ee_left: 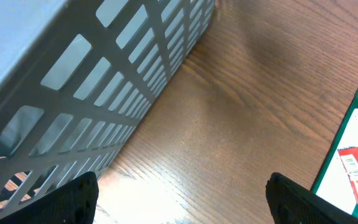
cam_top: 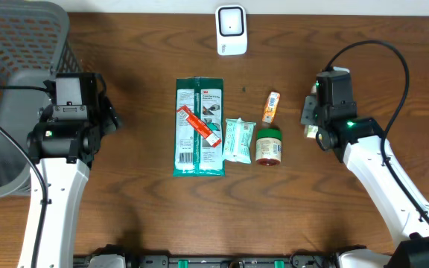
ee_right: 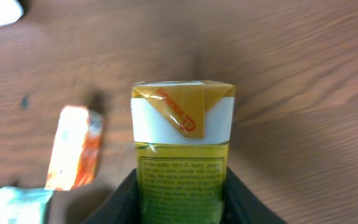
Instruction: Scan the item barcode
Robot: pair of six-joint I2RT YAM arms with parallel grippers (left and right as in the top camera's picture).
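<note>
The task is judged to be at an early stage. A yellow carton (ee_right: pixel 182 143) with a white band and an orange seal is gripped from both sides by the right gripper (ee_right: pixel 182 196), whose fingers (ee_right: pixel 244 202) are seen pressed against its flanks. In the overhead view this gripper is found at about 3 o'clock from the middle of the table (cam_top: pixel 363 45), and the carton is almost wholly hidden beneath it. The scanner (cam_top: pixel 231 30) is placed at 12 o'clock, well apart from the gripper, so the carton is not yet presented to it. No barcode can be made out on the face that is shown. What is left, by this judgement, is the carrying of the carton toward 12 o'clock, the turning of its code toward the scanner, and perhaps the same for the other goods.

The left gripper (ee_left: pixel 185 208) is held wide apart with nothing between its fingers, at about 9 o'clock, near the basket (cam_top: pixel 13 89).

By count, one scanner and one basket are seen. Five items are laid in the middle of the table: one large green pack (cam_top: pixel 199 160), one red bar (cam_top: pixel 199 126) lying across it, one teal sachet (cam_top: pixel 238 139) just beside it at 3 o'clock, one jar (cam_top: pixel 268 145) with a green lid, and one orange sachet (cam_top: pixel 272 106) at 12 o'clock of the jar. With the held carton, six items are counted.
</note>
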